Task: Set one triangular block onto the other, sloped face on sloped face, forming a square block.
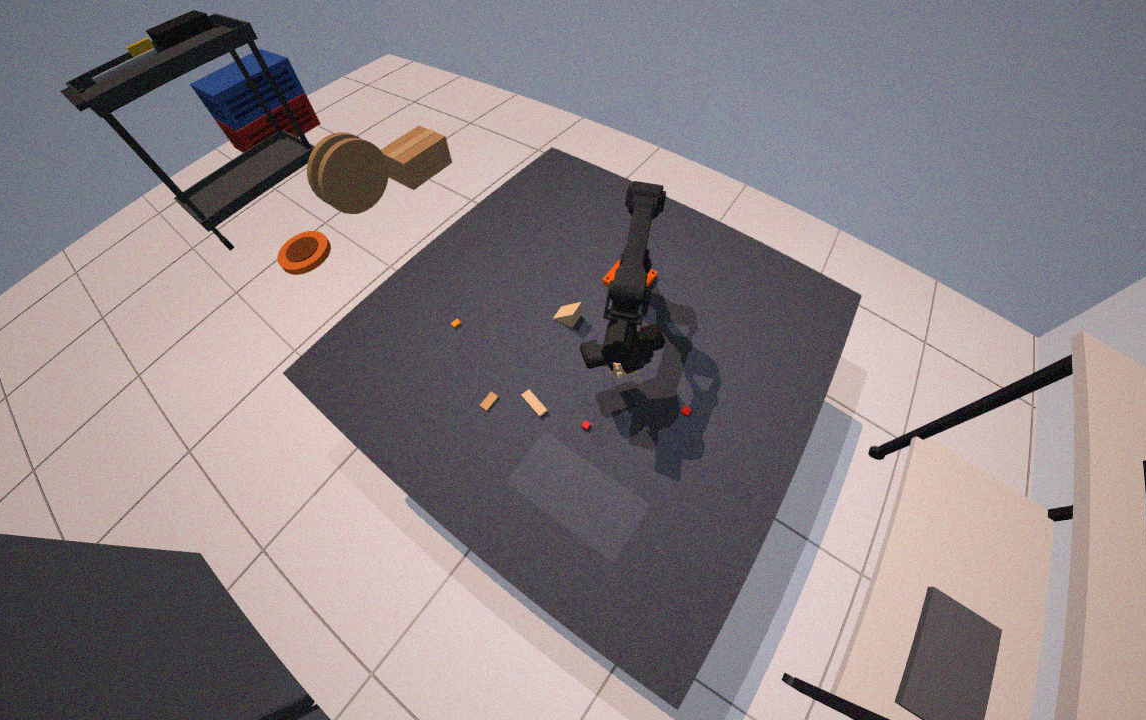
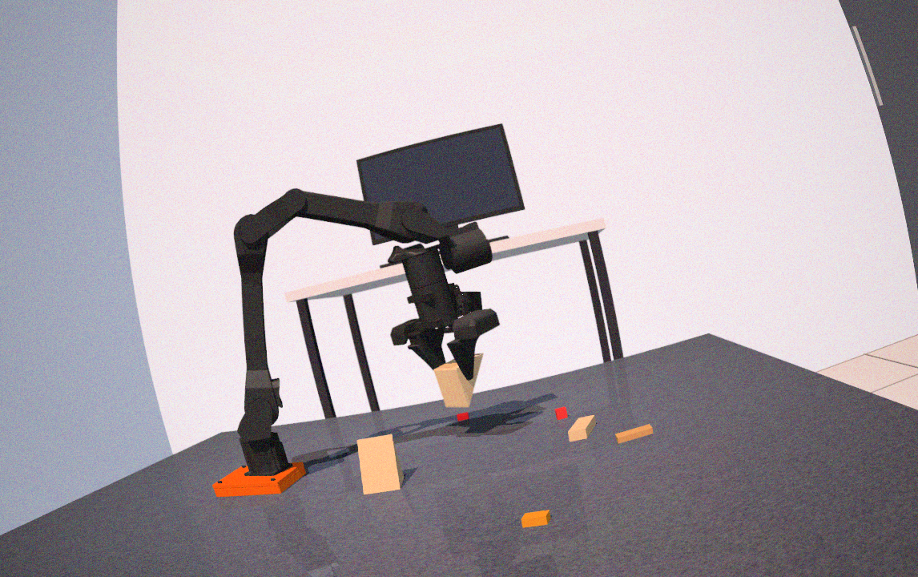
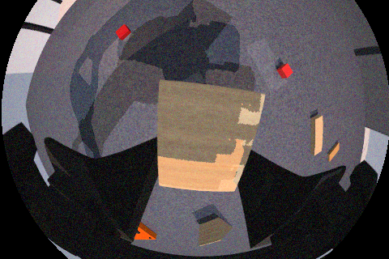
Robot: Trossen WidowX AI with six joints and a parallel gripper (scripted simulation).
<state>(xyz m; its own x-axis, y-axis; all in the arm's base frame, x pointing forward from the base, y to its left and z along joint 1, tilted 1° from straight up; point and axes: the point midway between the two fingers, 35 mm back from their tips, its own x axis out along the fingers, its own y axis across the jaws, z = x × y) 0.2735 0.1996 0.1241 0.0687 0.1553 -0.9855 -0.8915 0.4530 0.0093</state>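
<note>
My gripper (image 2: 453, 369) (image 3: 201, 146) is shut on one triangular block (image 2: 455, 387) (image 3: 203, 125), a pale wooden piece held in the air above the table. In the top view the held block (image 1: 617, 368) is mostly hidden under the hand. The other triangular block (image 1: 568, 314) (image 2: 378, 465) (image 3: 215, 231) stands on the table near the arm's base, with a sloped face showing in the exterior view. The two blocks are apart. The held block's lower end points down toward the table in the exterior view, and a gap shows between it and its shadow.
Two small red cubes (image 1: 586, 425) (image 1: 686, 411) lie on the dark table (image 1: 505, 232). A pale oblong block (image 1: 534, 402) (image 2: 581, 428) and a brown one (image 1: 488, 401) (image 2: 634, 433) lie side by side. A small orange block (image 1: 455, 323) (image 2: 535, 518) lies farther off. The orange base (image 2: 259, 481) carries the arm.
</note>
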